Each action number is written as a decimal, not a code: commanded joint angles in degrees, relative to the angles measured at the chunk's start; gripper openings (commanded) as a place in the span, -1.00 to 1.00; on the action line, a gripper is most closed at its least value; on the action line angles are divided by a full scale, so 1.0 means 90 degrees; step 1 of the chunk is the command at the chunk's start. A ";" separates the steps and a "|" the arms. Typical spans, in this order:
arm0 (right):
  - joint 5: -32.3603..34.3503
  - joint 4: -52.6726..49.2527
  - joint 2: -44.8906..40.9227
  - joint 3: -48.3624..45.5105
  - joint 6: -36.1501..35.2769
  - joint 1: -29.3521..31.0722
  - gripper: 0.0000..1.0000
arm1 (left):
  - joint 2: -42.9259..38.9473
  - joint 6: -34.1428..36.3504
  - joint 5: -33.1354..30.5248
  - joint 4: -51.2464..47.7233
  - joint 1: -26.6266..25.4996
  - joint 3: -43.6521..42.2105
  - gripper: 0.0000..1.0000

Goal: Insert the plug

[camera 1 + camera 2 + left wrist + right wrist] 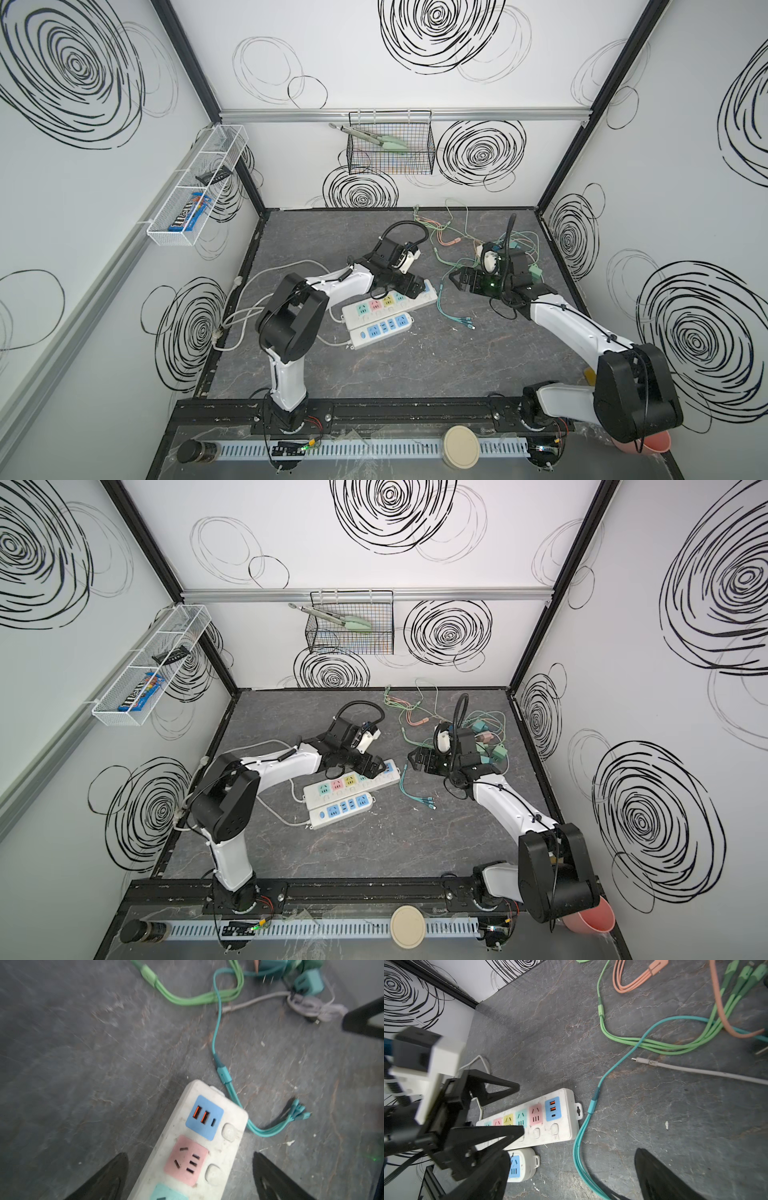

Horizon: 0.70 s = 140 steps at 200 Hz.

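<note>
A white power strip [374,305] [332,789] with coloured sockets lies mid-table, beside a second strip [380,328] with blue sockets. My left gripper [409,286] [190,1154] hovers open over the first strip's USB end [204,1118], one finger on each side of the pink socket [187,1160]. My right gripper [455,278] [573,1152] is open too, empty, above a teal multi-head cable [583,1132] to the right of the strip [556,1124]. Teal cube plugs [498,752] [309,981] lie in the cable tangle behind the right arm, untouched.
Green cables [654,1043], orange cables [633,980] and a white cable [695,1071] sprawl over the back right of the table. A black wire basket [390,153] hangs on the back wall, a white wire shelf [195,191] on the left wall. A pink cup [648,444] stands front right.
</note>
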 commanded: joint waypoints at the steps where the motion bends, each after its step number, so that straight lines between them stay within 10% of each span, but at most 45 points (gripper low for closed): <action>1: -0.0051 -0.0002 0.0003 0.0192 -0.0021 0.0021 0.95 | -0.0745 -0.0654 -0.0626 0.0963 -0.0183 -0.0228 0.92; 140: -0.0858 0.0975 0.0396 -0.0020 -0.0404 0.0114 0.95 | -0.3616 -0.3123 -0.3773 -0.0543 -0.0034 -0.2431 0.92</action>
